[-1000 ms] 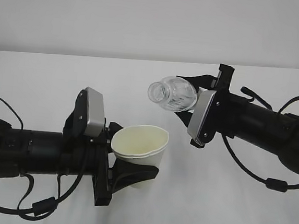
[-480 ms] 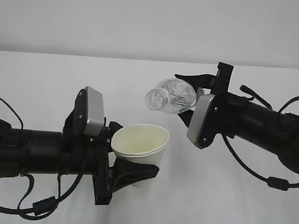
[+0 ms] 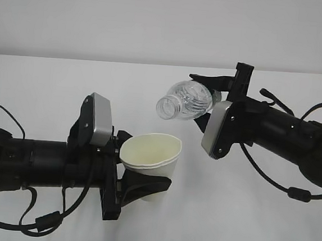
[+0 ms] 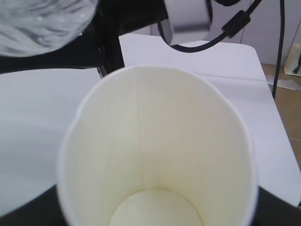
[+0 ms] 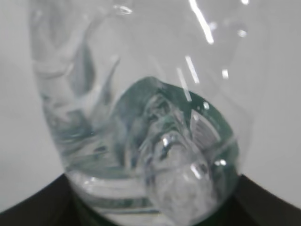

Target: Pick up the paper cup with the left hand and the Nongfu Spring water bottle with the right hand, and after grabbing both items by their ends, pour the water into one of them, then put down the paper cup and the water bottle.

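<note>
Bottle raised slightly, tipped further left
Right hand (image 3: 219,90) gripping Nongfu Spring water bottle (image 3: 184,100); left hand (image 3: 139,180) clamping paper cup (image 3: 150,163) near centre.

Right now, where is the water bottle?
In the exterior view, the water bottle lies tilted in the right claw, right of centre, its mouth above the paper cup.
</note>
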Controlling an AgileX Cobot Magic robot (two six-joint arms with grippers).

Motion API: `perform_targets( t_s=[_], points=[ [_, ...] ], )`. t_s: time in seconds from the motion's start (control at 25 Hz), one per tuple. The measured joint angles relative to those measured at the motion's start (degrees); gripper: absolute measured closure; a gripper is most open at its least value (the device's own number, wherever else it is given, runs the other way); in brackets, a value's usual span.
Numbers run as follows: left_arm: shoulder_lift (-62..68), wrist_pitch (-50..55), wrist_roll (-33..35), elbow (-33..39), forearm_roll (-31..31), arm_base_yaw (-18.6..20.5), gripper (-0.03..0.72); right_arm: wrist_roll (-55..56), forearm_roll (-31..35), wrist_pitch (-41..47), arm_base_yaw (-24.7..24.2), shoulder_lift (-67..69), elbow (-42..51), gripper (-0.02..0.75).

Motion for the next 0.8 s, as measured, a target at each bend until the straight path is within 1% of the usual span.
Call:
perform_targets(
  t_s=[0.6,0.8],
  points=[
    [0.0,-0.1,0.0,0.0,-0.1,0.0,0.242,-6.8,1.1,0.0,0.0,0.0,0.0,0.283],
    [0.0,-0.9,0.0,0.0,-0.1,0.0,0.242,-7.5,1.4,-0.3,0.0,0.0,0.0,0.283]
  ],
)
